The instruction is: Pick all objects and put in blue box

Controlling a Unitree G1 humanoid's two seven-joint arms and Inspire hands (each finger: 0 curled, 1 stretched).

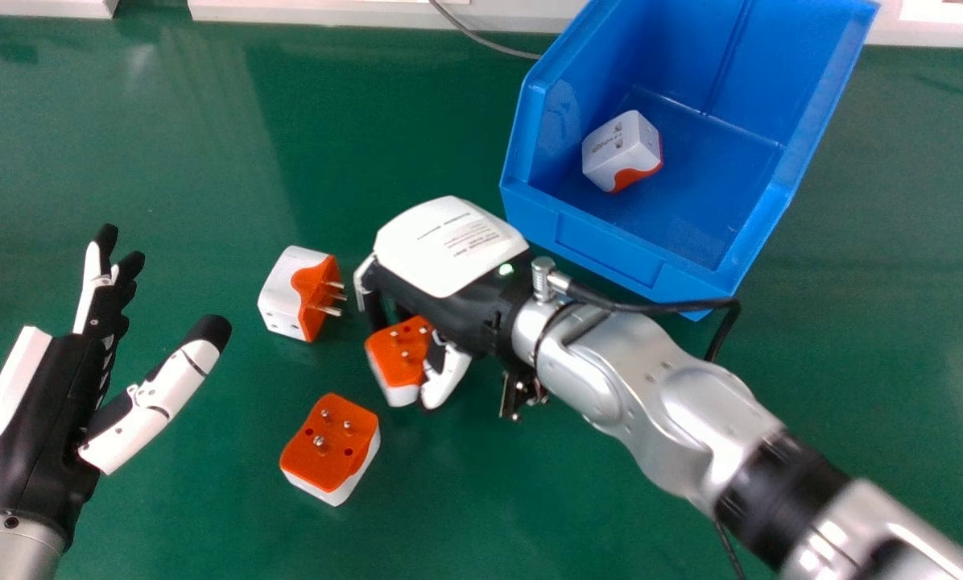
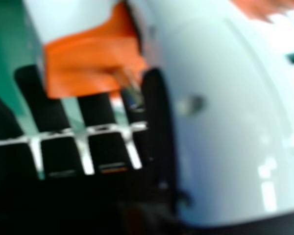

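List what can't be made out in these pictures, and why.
Head view: part of the plug under the right robot hand, hidden by that hand.
Head view: the far end of the box, cut off by the top edge.
Right hand view: the plug's pins, blurred.

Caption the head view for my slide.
Right hand grasps one plug adapter; two more on the table, a fourth in the blue box.

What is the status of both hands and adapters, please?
Right hand pinching one adapter. Left hand open, holding nothing. Two adapters on table, another adapter in blue box. Nothing seen blocking box opening.
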